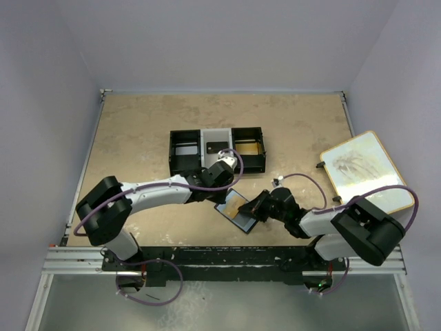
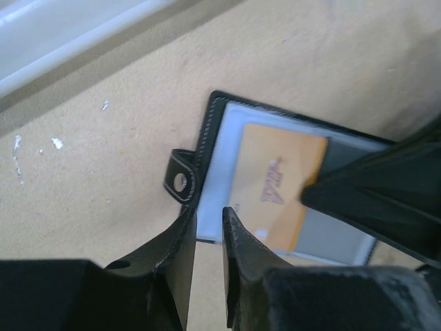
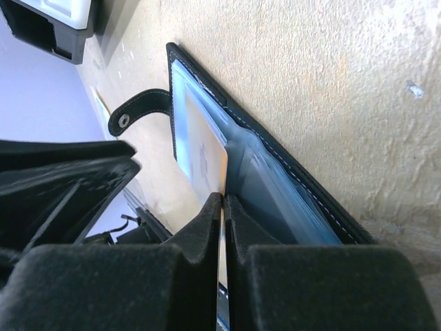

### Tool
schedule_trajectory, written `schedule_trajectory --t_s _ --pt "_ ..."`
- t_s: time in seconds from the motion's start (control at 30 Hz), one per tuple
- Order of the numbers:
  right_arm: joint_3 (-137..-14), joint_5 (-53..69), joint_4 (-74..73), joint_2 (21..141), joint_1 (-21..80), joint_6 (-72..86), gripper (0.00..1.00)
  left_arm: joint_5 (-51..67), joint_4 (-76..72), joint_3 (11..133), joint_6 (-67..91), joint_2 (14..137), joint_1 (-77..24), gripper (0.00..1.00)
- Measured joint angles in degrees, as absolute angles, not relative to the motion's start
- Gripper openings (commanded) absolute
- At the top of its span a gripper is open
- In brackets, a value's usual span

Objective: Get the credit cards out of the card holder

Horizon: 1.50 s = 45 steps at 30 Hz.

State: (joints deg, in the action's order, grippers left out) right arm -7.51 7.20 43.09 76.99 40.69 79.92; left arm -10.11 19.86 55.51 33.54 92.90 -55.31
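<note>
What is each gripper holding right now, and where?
Right gripper pinches a thin edge inside the holder, sleeve or card unclear; left gripper, slightly open, holds nothing.

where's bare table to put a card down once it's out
Bare table: the far strip behind the tray, the left side beside the tray, and the gap between tray and white board. Crowded: near middle, around the open wallet.

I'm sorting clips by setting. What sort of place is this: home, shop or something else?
Most likely a lab test cell for robot handling: a tan table boxed in by plain pale walls, two arms bolted to an aluminium rail at its near edge, and a compartment tray as prop.
</note>
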Motion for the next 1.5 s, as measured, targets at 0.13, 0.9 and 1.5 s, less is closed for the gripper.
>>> schedule_trajectory --t_s 0.13,0.9,1.5 --pt "-7.55 7.64 46.61 79.9 40.47 79.96 0.06 -6.55 17.04 55.53 33.85 90.65 -55.31 0.2" --pt "-7.55 10.57 58.52 88.9 40.29 81.49 0.17 -8.36 16.45 54.48 35.44 96.84 -55.31 0.05" --pt "-7.03 11.05 54.48 83.59 40.1 80.27 0.09 -9.26 17.78 55.07 35.44 97.08 -55.31 0.03"
